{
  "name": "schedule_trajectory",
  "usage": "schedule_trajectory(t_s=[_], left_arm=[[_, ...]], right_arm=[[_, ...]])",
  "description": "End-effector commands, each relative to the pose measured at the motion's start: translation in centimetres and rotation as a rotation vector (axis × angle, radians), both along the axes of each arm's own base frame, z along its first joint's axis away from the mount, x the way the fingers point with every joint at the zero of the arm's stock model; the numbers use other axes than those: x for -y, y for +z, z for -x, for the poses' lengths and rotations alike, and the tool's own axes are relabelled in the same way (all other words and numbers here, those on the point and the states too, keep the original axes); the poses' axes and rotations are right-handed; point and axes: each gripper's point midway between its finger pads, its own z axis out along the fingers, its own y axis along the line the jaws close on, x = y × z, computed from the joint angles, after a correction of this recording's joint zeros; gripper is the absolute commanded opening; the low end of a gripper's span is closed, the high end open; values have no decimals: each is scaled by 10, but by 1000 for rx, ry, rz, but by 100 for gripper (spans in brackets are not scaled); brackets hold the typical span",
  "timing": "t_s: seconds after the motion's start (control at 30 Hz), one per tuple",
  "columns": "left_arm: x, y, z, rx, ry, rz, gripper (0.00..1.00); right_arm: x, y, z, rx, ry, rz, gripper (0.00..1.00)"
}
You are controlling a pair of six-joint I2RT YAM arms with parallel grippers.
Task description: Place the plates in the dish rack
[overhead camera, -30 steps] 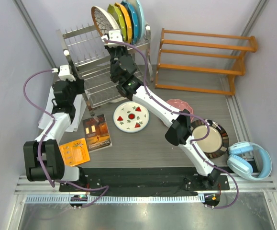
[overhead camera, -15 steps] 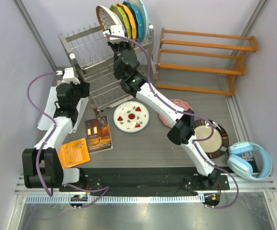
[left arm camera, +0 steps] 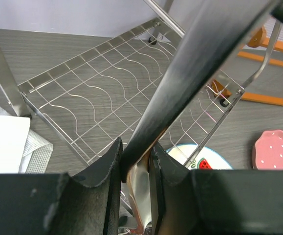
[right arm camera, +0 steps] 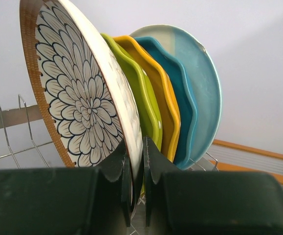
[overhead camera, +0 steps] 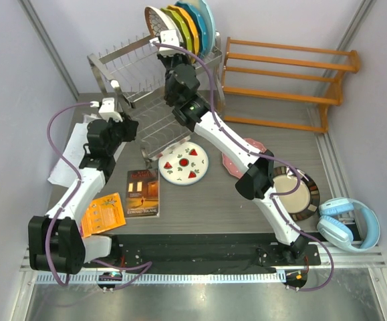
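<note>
Step in hand: seating plate 1 of 4 in the dish rack (overhead camera: 123, 63).

The right fingers (right arm camera: 126, 171) are clenched on the lower rim of the petal plate (right arm camera: 77, 98). It stands upright w/ its brown rim rising above the fingers. Just beyond it on the far side, near-parallel, stand the yellow-green plate (right arm camera: 146, 107), orange plate (right arm camera: 169, 112) and blue plate (right arm camera: 192, 93). Can't tell if the petal plate's bottom edge already sits btwn prongs, since the fingers hide it.

The left fingers (left arm camera: 114, 169) are clamped on a steel upright of the rack, w/ the lower-tier wire grid spread out past the fingertips. Shifting the frame while the other arm holds the plate.

Other 3 not yet loaded, all flat on the surface (overhead camera: 200, 200):
- watermelon plate (overhead camera: 184, 162): just beyond the left fingers, below the rack's edge.
- pink dotted plate (left arm camera: 278, 147): further off to their right.
- dark-rimmed plate (overhead camera: 303, 194): well apart from both pairs of fingers, under the right arm's elbow.

Nxt move, as I judge it: lower the petal plate till the rim drops btwn two prongs, check it stands alone, then let go and back straight out w/o knocking the yellow-green one. The left fingers should hold until then. After that, the watermelon plate looks the closest pick. It lies flat, so it needs an edge grip.
</note>
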Motion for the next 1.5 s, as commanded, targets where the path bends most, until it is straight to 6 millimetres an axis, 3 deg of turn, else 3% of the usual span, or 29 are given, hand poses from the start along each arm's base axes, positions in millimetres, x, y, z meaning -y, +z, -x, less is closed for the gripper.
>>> schedule_trajectory(t_s=[0.0,0.1,0.3,0.47,0.57,0.6,0.63,0.67,1.13,1.47], left_arm=[[26,53,4,161,-104,53,25],[22,48,1,147,-78,37,44],[13,47,-5,152,-32,6,53],[11,48,-4,150,-22,7,64],[11,46,-1,143,-27,6,65],[11,45,0,142,-27,5,65],[12,45,1,142,-29,-1,65],[11,45,2,144,-31,-4,65],[13,48,5,152,-49,-18,65],[15,48,6,142,-61,-10,67]], right_arm=[[54,95,36,206,-25,-196,1],[42,87,31,185,8,-174,1],[12,62,24,137,66,-113,1],[5,51,17,141,60,-96,1],[2,47,15,144,63,-96,19],[0,48,16,147,68,-96,19],[0,48,17,149,69,-93,16],[0,50,17,156,68,-97,1],[33,85,38,226,10,-230,1],[8,54,20,175,47,-165,1]])
